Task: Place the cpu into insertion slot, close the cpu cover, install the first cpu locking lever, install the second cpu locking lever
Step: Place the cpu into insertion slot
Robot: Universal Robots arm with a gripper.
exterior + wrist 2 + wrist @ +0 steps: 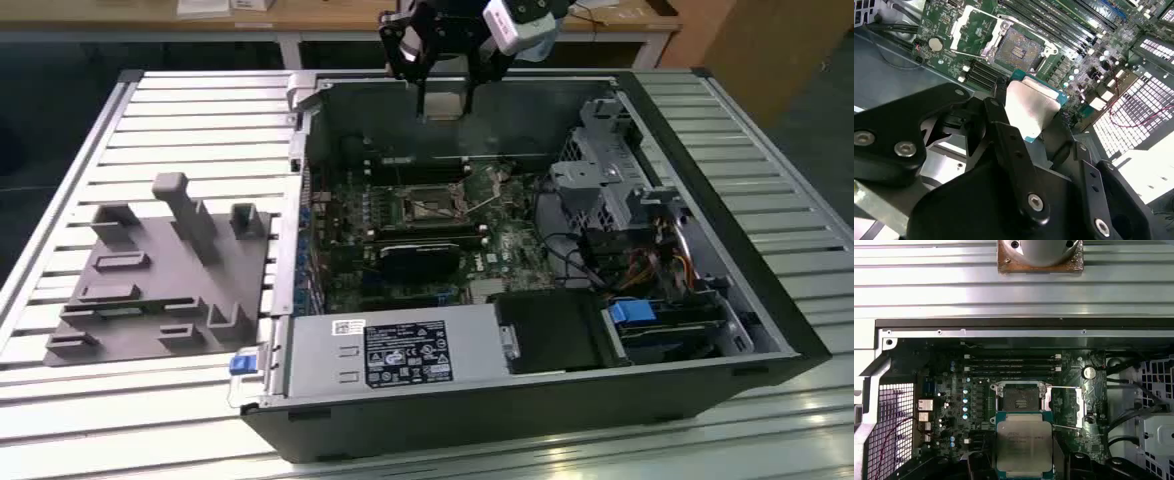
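bench (174, 110): carrying the open computer case (534, 425).
tool (445, 92): I am clamping the cpu (1024, 442) by its edges, hovering at 12 o'clock from the insertion slot (1022, 399) in the exterior view.
cpu cover (1066, 407): standing flipped open beside that slot.
insertion slot: lying bare, apart from the cpu.

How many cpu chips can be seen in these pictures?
1. The cpu is gripped by the end effector, raised over the open case, apart from the empty insertion slot. Others may be hidden.
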